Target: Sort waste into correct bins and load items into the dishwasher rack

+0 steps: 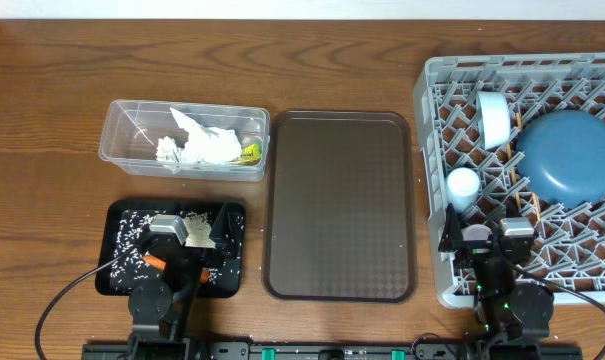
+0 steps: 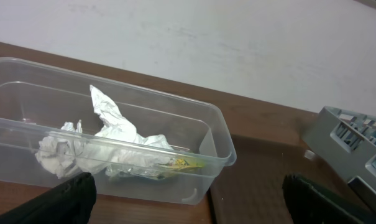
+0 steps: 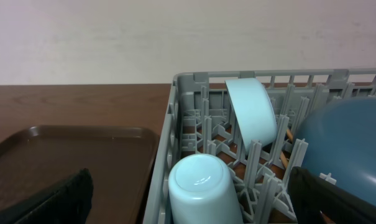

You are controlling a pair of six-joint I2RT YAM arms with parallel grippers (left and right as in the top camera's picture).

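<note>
The clear tub (image 1: 122, 112) holds crumpled white napkins (image 1: 204, 145) and the yellow-green wrapper (image 1: 250, 153); they also show in the left wrist view (image 2: 107, 146). The black tray (image 1: 120, 282) holds loose rice grains (image 1: 132, 235) and an orange carrot piece (image 1: 154, 262). My left gripper (image 1: 197, 240) (image 2: 188, 202) hangs over that tray, open and empty. The grey rack (image 1: 432, 100) holds the dark blue plate (image 1: 570, 155), the bowl on edge (image 1: 494, 118) (image 3: 253, 112) and the upturned light blue cup (image 1: 463, 186) (image 3: 203, 186). My right gripper (image 1: 487, 232) (image 3: 191, 199) is open just in front of the cup. The pinkish-white cup shows between my right gripper's fingers.
The large brown serving tray (image 1: 339, 205) lies bare between the black tray and the rack. Bits of wooden chopstick (image 1: 528, 203) show through the rack's lattice near the plate. A pale wall runs along the table's far edge.
</note>
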